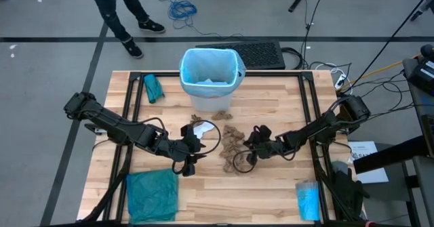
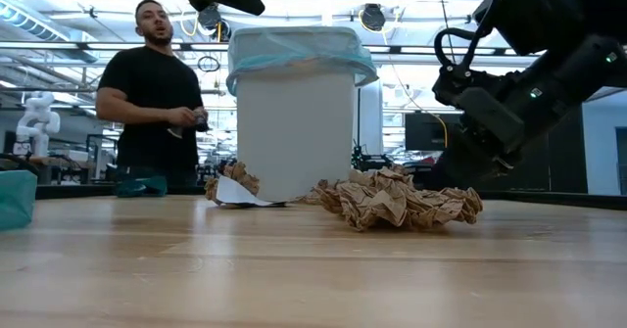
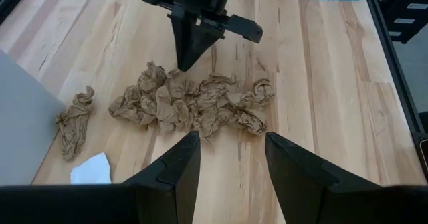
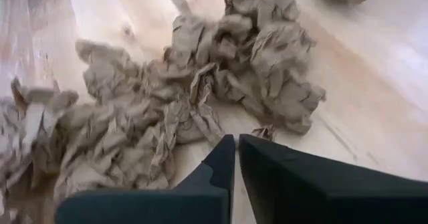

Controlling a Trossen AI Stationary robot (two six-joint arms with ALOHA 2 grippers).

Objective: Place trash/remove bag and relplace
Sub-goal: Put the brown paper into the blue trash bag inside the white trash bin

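Several crumpled brown paper scraps (image 1: 232, 140) lie in a pile (image 3: 194, 103) on the table in front of the white bin (image 1: 211, 71), which is lined with the light-blue bag (image 2: 299, 49). Another scrap (image 3: 73, 120) and a white piece (image 3: 91, 170) lie by the bin's foot. I see no red-and-white tube. My left gripper (image 3: 231, 160) is open, hovering on the pile's left side. My right gripper (image 4: 236, 144) is shut, its tips at the pile's right edge (image 3: 182, 65). My right gripper's shut fingertips (image 4: 227, 150) point slanting down at the brown pile's edge (image 4: 212, 127) from the table's right side. I cannot tell whether they touch the paper. The pile lies flat on the table.
A dark teal bag (image 1: 152, 195) lies at the near left, and a smaller teal bundle (image 1: 153, 88) left of the bin. A bright-blue roll (image 1: 307, 200) sits near right. A person (image 2: 152, 93) stands beyond the far edge. Bare wood (image 1: 237, 193) lies toward the near edge.
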